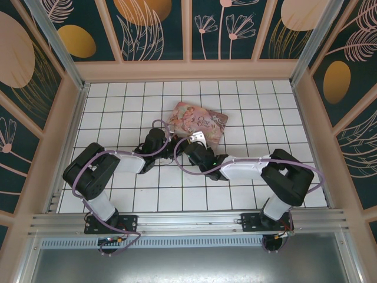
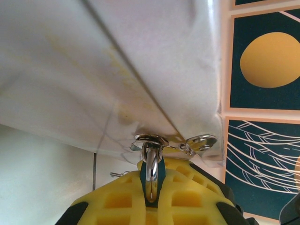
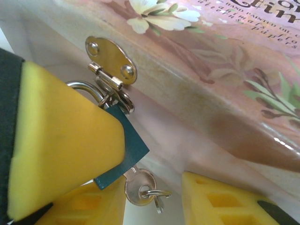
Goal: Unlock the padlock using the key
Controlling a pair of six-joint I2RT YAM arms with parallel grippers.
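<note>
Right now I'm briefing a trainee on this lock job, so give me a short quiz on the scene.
1. True or false: the key is already in the padlock.
2. The padlock hangs from: A a wall hook, B the hasp of the pink tin, C a chain.
3. Which hand is shut on the padlock?
Key: 1 true; 2 B; 3 the left hand.

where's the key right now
Right wrist view, lower centre: the small silver key sticks out below the blue padlock, which hangs from the metal hasp of the pink illustrated tin.
</note>
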